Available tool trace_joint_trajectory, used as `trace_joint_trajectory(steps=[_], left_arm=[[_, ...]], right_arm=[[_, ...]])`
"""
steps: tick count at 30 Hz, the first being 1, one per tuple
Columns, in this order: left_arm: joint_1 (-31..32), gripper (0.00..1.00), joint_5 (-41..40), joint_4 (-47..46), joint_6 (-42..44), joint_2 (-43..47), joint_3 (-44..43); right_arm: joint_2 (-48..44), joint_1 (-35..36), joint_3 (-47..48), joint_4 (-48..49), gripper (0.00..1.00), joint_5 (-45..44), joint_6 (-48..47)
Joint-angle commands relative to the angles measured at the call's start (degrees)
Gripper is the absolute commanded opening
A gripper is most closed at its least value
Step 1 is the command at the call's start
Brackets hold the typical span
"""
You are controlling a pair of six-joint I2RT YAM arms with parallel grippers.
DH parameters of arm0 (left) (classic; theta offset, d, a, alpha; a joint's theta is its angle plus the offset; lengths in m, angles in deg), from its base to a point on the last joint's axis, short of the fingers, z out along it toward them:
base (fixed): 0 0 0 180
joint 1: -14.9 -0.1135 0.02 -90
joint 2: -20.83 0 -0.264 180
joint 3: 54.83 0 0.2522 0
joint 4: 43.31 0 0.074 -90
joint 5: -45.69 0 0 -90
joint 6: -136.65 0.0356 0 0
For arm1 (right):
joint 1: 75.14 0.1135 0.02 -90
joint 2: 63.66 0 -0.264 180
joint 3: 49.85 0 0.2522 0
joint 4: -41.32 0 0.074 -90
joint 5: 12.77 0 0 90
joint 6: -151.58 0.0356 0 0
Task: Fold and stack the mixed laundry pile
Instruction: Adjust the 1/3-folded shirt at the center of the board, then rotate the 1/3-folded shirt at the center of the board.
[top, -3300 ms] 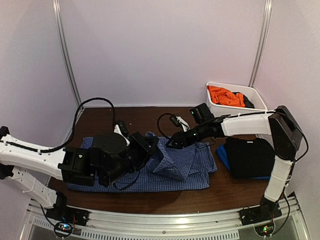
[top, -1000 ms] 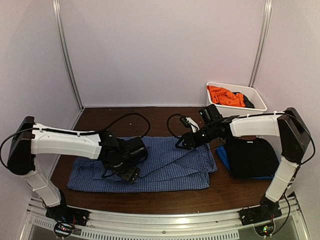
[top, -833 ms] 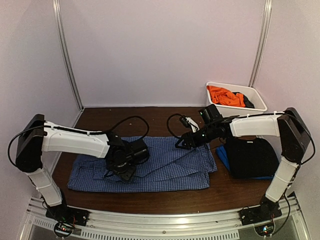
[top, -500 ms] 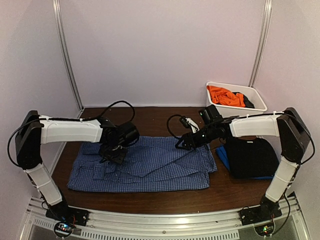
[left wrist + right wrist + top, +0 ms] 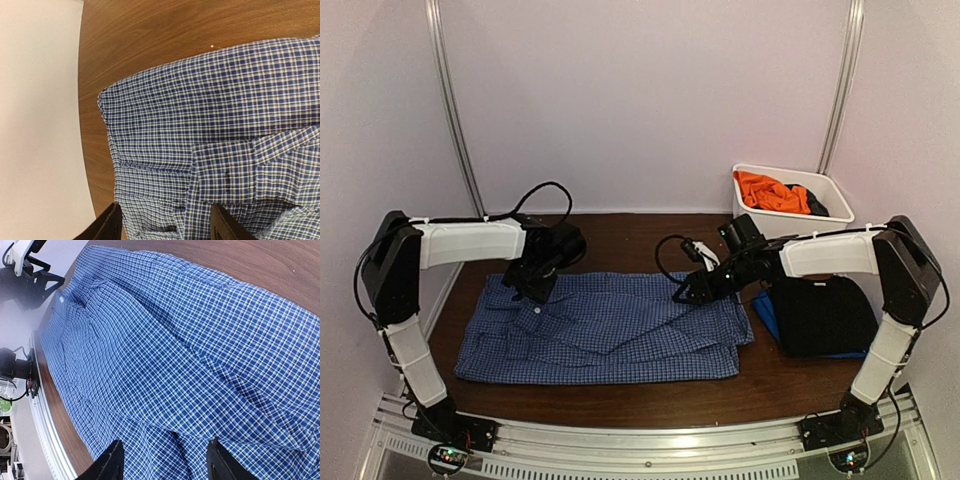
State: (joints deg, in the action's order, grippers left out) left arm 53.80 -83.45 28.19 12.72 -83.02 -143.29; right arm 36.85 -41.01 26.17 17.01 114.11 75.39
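shirt (image 5: 620, 330) spread; left pincer (image 5: 165, 222), right pincer (image 5: 165, 457) parted

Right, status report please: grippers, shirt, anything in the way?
Left gripper open, far left corner of shirt. Right gripper open, its far right edge. Shirt lies flat. Nothing blocking; black stack beside it.

White tubular shells on left arm (image 5: 470, 240) and right arm (image 5: 825, 250); black joint housings, chunky black elbow blocks. Thin black cable (image 5: 546, 188) loops behind fingers (image 5: 113, 226) at each wrist. Both black: left gripper (image 5: 530, 290), right gripper (image 5: 686, 296). Fingers dark, flat, tapering. Black base plates (image 5: 837, 428), tiny lit indicators.
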Motion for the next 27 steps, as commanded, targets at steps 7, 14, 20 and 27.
trace_joint_trajectory(steps=[7,14,20,27], left_arm=[[-0.5,0.70,12.2,-11.3,6.4,20.8,9.8],[-0.4,0.73,24.7,-19.0,10.7,16.4,10.0],[-0.5,0.70,29.1,-25.3,11.8,6.7,7.4],[-1.9,0.66,29.0,-26.2,8.2,-1.7,8.4]], right_arm=[[-3.4,-0.2,-2.8,-0.4,0.56,-1.7,0.3],[-3.9,1.4,-5.5,0.2,0.51,-4.0,3.4],[-1.2,4.1,-6.1,0.0,0.49,-9.8,5.4],[7.5,4.0,-2.3,-1.9,0.48,-17.1,4.3]])
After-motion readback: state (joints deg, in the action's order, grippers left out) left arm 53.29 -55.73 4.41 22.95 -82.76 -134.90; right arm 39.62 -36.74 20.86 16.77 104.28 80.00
